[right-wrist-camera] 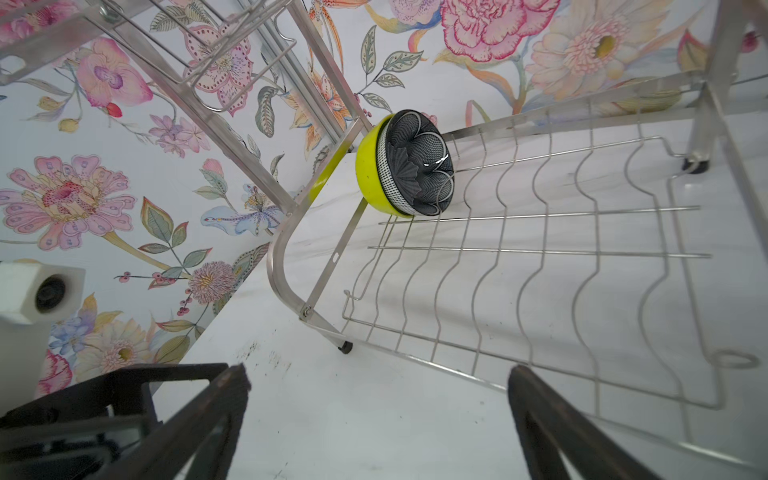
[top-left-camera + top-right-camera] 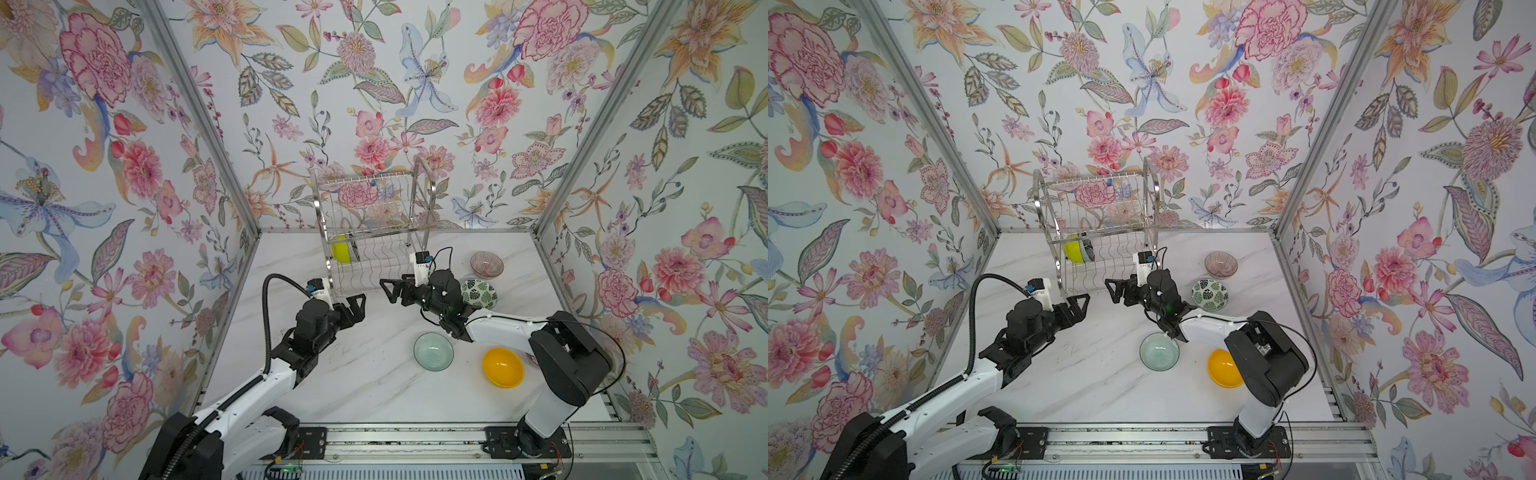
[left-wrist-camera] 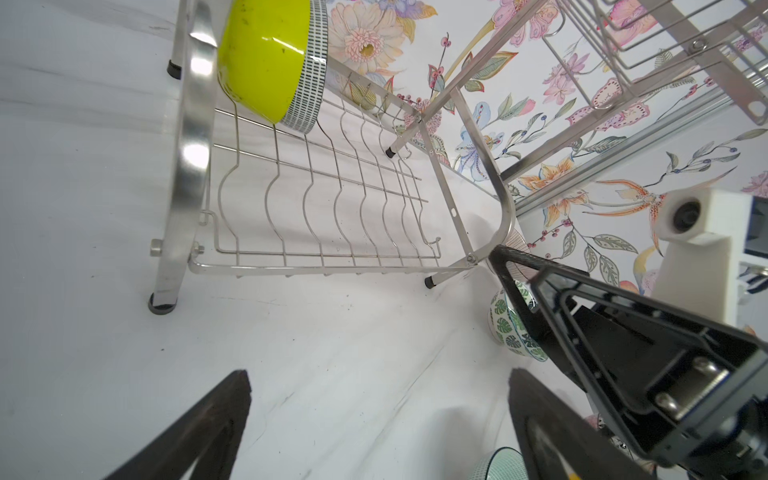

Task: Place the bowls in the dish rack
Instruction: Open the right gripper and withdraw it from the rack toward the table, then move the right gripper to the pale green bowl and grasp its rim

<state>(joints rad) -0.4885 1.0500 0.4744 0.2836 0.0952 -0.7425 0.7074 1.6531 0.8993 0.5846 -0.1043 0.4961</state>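
On the lower tier of the two-tier shiny silver wire dish rack [image 2: 376,232], at its left end, a lime green round bowl [image 2: 340,249] is stood on edge, with a black-and-white patterned bowl [image 1: 419,166] nested inside it. On the white marbled counter [image 2: 353,386], a pinkish ribbed bowl [image 2: 486,264] and a white leaf-printed bowl [image 2: 478,293] are set right of the rack, while a pale glassy green bowl [image 2: 433,351] and an orange-yellow bowl [image 2: 503,367] are placed nearer the front. The left end effector [image 2: 358,306] and right end effector [image 2: 386,291] are held just before the rack, jaws spread wide, nothing gripped.
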